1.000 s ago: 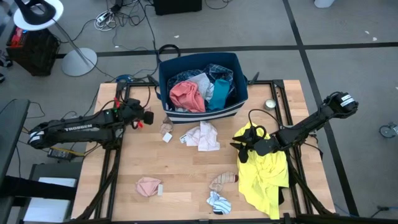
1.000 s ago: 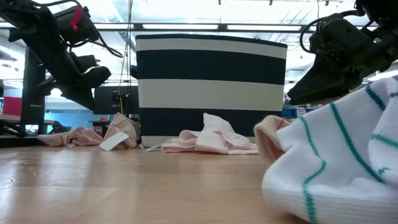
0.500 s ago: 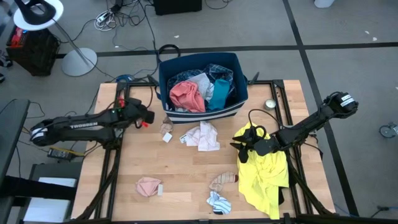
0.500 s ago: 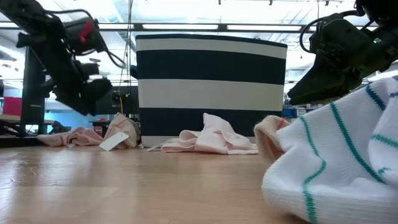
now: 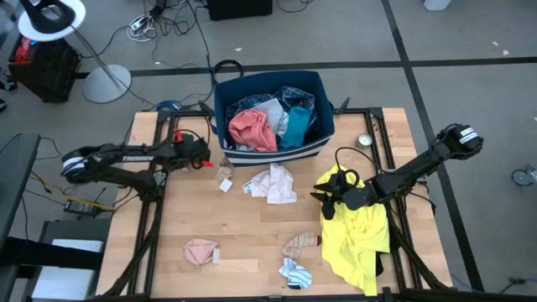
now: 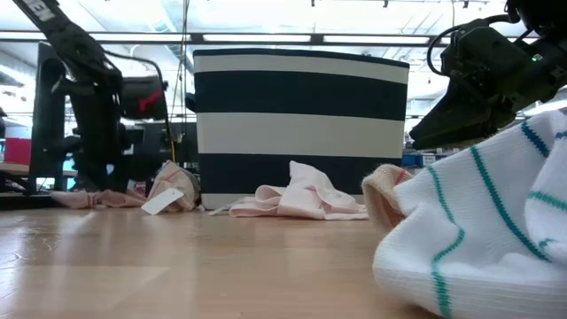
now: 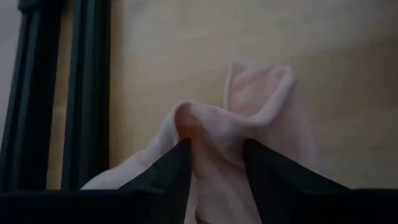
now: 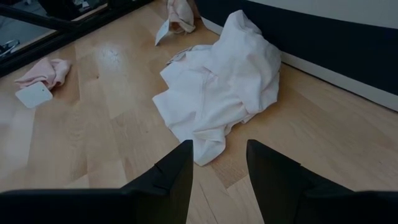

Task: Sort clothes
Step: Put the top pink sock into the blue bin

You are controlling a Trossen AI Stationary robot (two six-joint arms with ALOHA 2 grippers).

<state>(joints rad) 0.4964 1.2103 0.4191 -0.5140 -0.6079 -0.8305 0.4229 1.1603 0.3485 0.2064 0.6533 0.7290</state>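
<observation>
My left gripper (image 5: pixel 204 159) points down by the bin's left near corner, open. Its fingers stand either side of a raised fold of a pale pink piece (image 7: pixel 261 93) that lies on the table (image 6: pixel 89 197). My right gripper (image 5: pixel 325 201) hangs open above the top edge of the yellow shirt (image 5: pixel 357 239), with nothing between its fingers (image 8: pixel 217 186). It faces a pale pink-white garment (image 8: pixel 217 93) lying crumpled before the bin. The striped navy bin (image 5: pixel 273 113) holds pink, teal and blue plaid clothes. My left gripper comes at the pale pink piece from above, with the raised fold (image 7: pixel 211 130) standing up between its two open fingers. The piece lies on the table. Whether the fingers touch the fold I cannot tell.
A beige piece with a white tag (image 5: pixel 224 174) lies beside the left gripper. Near the front edge lie a small pink piece (image 5: pixel 200 250), a tan piece (image 5: pixel 300 244) and a white sock with teal stripes (image 5: pixel 294 273). A small round tin (image 5: pixel 364 140) sits far right.
My left arm has tipped to a steeper slant. Its gripper has come down from mid-height to just above the table, over the pale pink piece. My right arm and the clothes have kept still.
</observation>
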